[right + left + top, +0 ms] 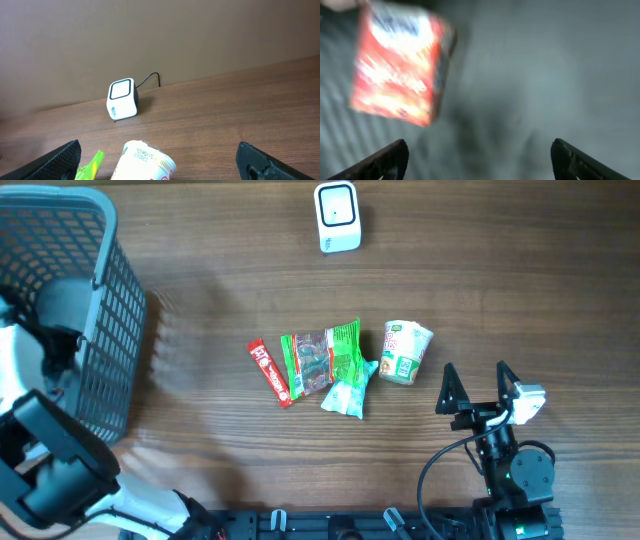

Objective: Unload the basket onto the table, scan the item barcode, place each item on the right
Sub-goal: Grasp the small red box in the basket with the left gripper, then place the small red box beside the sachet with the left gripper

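In the left wrist view a blurred red and white box (397, 67) shows against grey basket wall, above and left of my left gripper (480, 147). That gripper is open, with nothing between its fingers. The white barcode scanner (337, 217) stands at the back of the table, also seen as scanner (122, 99). Mid-table lie a red stick pack (269, 372), green snack bags (325, 358), a pale green packet (348, 394) and a cup noodle (405, 352). My right gripper (478, 385) is open just right of the cup (145, 162), touching nothing.
A tall grey mesh basket (105, 300) fills the left side, with my left arm reaching into it. The scanner's cable runs back to the wall. Bare wooden tabletop (520, 280) lies right of the items.
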### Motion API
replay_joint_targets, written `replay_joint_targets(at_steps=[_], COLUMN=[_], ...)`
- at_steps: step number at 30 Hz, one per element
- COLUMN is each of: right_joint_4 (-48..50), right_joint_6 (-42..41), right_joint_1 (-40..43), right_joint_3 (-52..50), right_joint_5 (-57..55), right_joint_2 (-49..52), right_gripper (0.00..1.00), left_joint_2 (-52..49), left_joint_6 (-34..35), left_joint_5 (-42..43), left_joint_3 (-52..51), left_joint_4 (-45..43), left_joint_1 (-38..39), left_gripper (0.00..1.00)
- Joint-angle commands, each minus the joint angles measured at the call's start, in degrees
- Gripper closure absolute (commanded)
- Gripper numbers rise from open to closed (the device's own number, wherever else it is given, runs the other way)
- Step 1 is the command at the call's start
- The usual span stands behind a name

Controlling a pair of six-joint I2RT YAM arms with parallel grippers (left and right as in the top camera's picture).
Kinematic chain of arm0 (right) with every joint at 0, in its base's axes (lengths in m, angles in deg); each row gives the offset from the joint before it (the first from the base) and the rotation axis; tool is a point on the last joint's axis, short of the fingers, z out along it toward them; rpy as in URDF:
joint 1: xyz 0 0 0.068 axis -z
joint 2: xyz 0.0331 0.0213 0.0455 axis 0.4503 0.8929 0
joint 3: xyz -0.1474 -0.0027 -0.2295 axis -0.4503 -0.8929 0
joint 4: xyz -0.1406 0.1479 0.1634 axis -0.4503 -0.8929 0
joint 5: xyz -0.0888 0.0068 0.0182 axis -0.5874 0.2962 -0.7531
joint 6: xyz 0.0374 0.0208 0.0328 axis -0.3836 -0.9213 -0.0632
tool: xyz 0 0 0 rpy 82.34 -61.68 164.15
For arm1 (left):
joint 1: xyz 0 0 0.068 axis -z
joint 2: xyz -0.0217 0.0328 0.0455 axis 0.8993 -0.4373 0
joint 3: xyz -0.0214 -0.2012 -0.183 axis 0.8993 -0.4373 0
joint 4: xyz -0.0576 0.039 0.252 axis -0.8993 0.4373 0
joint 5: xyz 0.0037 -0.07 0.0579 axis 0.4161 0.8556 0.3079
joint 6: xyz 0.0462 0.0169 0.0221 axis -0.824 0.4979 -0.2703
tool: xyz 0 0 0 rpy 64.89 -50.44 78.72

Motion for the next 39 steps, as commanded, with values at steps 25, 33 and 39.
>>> replay_joint_targets(at_steps=[25,33,39], right_joint_4=[0.3,0.3,0.3], right_joint_6=[0.0,0.0,-0.1], right_joint_1=[0.3,0.3,0.3], right_joint_3=[0.0,0.0,0.0], right_joint_5=[0.5,0.5,0.5], right_joint_2=[-0.3,-0.3,-0.3], right_gripper=[0.0,0.0,0.0], left_joint_2=[-5.3,12.6,28.0], left_joint_6=[-9.6,-7.7,-7.8], left_joint_5=[15.4,24.8,24.8], left_joint_3=[7.5,12.9,12.9], left_joint_4=[0.3,3.0,10.3], left_joint_1=[-9.3,-3.9,8.3], left_gripper=[0.77,0.71,0.69])
